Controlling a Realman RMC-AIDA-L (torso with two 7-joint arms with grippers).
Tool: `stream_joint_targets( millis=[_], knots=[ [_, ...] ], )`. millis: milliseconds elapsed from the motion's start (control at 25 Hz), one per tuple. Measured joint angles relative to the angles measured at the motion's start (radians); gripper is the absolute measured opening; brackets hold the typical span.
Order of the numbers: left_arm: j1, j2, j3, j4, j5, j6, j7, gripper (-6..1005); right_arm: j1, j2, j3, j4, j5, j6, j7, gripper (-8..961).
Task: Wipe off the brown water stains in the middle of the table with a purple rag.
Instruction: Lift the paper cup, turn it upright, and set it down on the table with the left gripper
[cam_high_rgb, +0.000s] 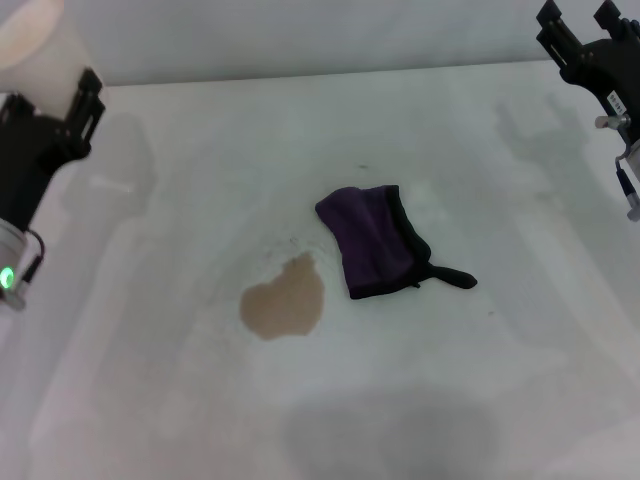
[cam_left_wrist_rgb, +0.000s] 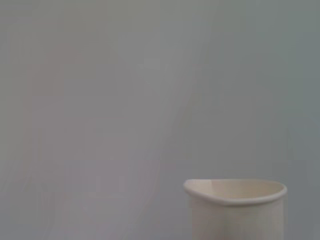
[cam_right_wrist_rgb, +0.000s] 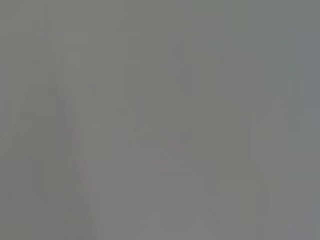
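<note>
Head view, near to far. Brown water stains (cam_high_rgb: 284, 299): one tan blotch on the white table (cam_high_rgb: 200, 400), near the middle, closest thing to the robot. It lies well away from both grippers, to the right of and nearer than the left one, to the left of and nearer than the right one.

Purple rag (cam_high_rgb: 372, 241) just beyond and to the right of the blotch, crumpled flat on the table, black edging, black loop tab sticking out toward the right side. Rag and stain lie close but not touching. No gripper touches the rag.

Left gripper (cam_high_rgb: 75, 100) at the far left edge, raised, clenched around a white paper cup (cam_high_rgb: 35, 40); cup rim also shows in the left wrist view (cam_left_wrist_rgb: 235, 192). Well apart from rag and stain.

Right gripper (cam_high_rgb: 580, 30) at the far right corner, raised, well apart from the rag. Holds nothing visible; it is released. Right wrist view shows only plain grey.
</note>
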Motion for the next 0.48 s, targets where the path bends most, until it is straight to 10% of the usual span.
stream_joint_targets(
  millis=[480],
  knots=[
    [0.044,-0.005,-0.001,0.095,-0.064,-0.226,0.058,614,-0.014,0.000,0.000,-0.002,-0.077,0.057,0.000,844]
  ],
)
